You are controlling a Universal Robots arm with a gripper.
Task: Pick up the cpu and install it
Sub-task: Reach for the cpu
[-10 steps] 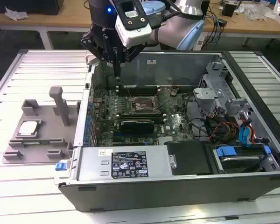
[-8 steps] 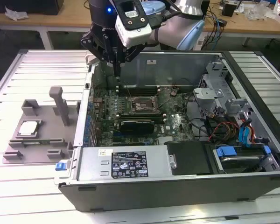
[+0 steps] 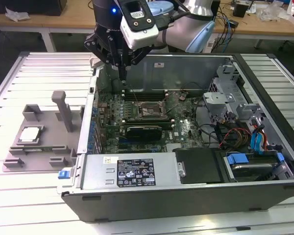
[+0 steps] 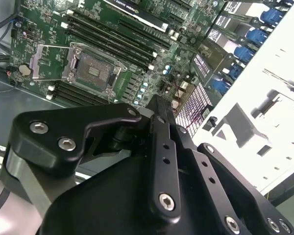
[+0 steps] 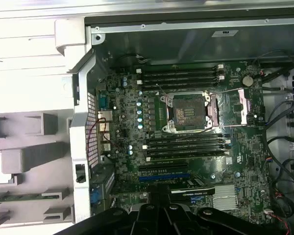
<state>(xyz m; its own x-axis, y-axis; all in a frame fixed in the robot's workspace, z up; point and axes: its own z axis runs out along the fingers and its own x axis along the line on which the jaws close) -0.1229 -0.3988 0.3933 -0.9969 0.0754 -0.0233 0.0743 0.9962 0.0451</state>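
Observation:
The cpu (image 3: pixel 31 134), a small flat square chip with a pale silvery top, lies on the grey fixture (image 3: pixel 54 147) at the exterior view's left, outside the computer case. My gripper (image 3: pixel 122 77) hangs over the case's back left corner, above the motherboard, well apart from the cpu. Its fingers come together to a thin point with nothing between them. The silvery socket frame (image 3: pixel 145 109) on the motherboard stands open, with its metal latch swung aside, as both wrist views show (image 5: pixel 188 111) (image 4: pixel 93 71).
The open computer case (image 3: pixel 186 196) fills the middle of the slatted table (image 3: pixel 19 205). Inside are memory slots (image 5: pixel 181 77), a graphics card (image 3: pixel 144 130), loose cables (image 3: pixel 230 134) and drive bays with blue tabs (image 3: pixel 259 142). An upright grey post (image 3: pixel 63 110) rises from the fixture.

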